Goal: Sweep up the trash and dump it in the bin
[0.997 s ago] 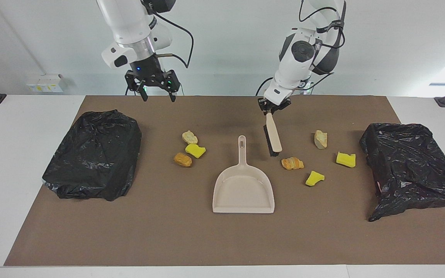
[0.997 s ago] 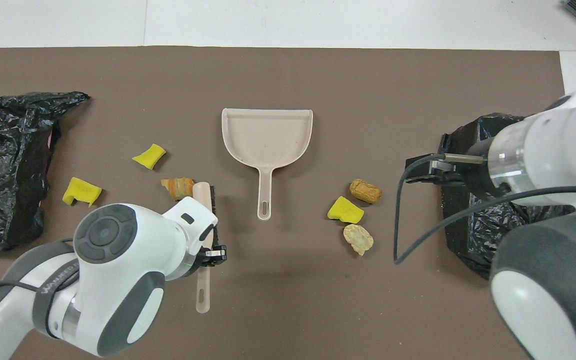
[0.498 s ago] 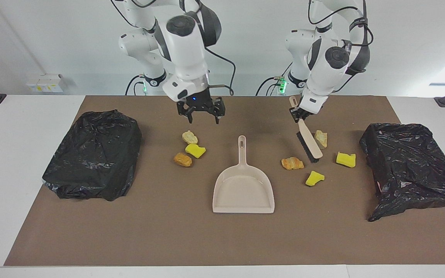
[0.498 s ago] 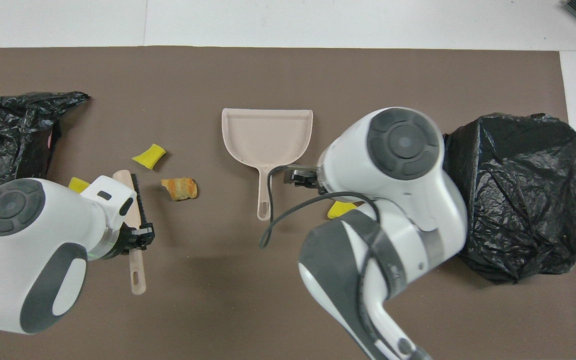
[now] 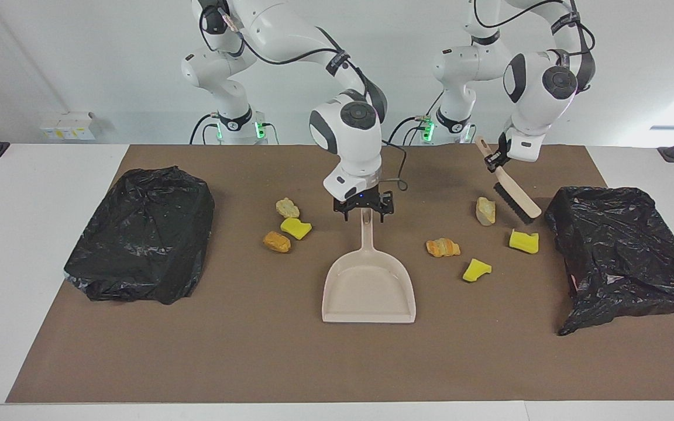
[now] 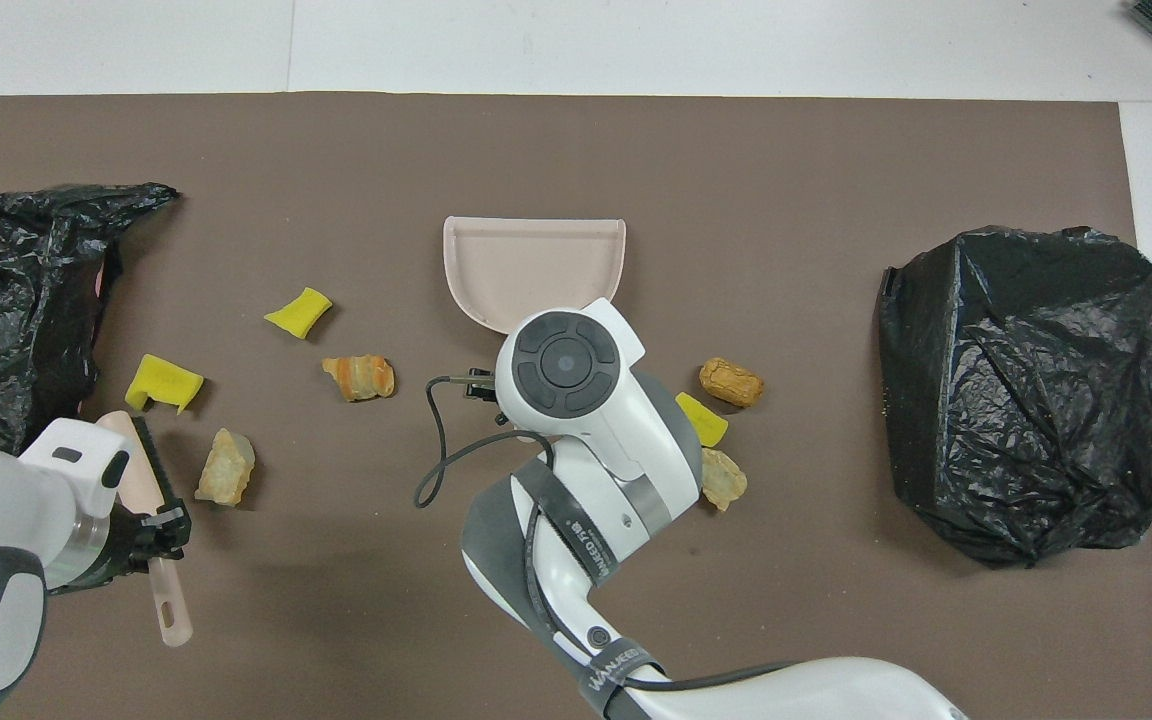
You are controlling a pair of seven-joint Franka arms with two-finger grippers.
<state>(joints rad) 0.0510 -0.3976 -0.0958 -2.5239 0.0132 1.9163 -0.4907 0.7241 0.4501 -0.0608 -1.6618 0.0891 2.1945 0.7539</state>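
Since the earlier frames we see both arms shifted: the right end effector (image 5: 364, 214) has swung from over the mat's robot-side edge to the dustpan (image 5: 369, 292) handle, and the left end effector (image 5: 496, 159) has carried the brush (image 5: 515, 196) from beside the pan toward the left arm's end of the desk (image 5: 33, 245).

We find the right end effector with its fingers spread wide, one on each side of the handle's tip, not closed on it. The pan lies flat on the brown mat (image 5: 255, 362), its mouth turned away from the robots.

We see the left end effector clamped tight on the brush handle. The brush hangs tilted in the air, bristles down, over the mat between a tan lump (image 5: 485, 210) and the black bag (image 5: 623, 251) at the left arm's end.

We count seven pieces of trash, all on the mat. Four lie toward the left arm's end: the tan lump, a yellow chunk (image 5: 523, 241) beside it, an orange piece (image 5: 443, 247) and another yellow chunk (image 5: 476, 269) farther from the robots. Three are bunched together toward the right arm's end of the pan: a cream lump (image 5: 287, 207), a yellow chunk (image 5: 295, 228) and an orange-brown piece (image 5: 277, 241).

A second black bag (image 5: 141, 234) sits at the right arm's end.
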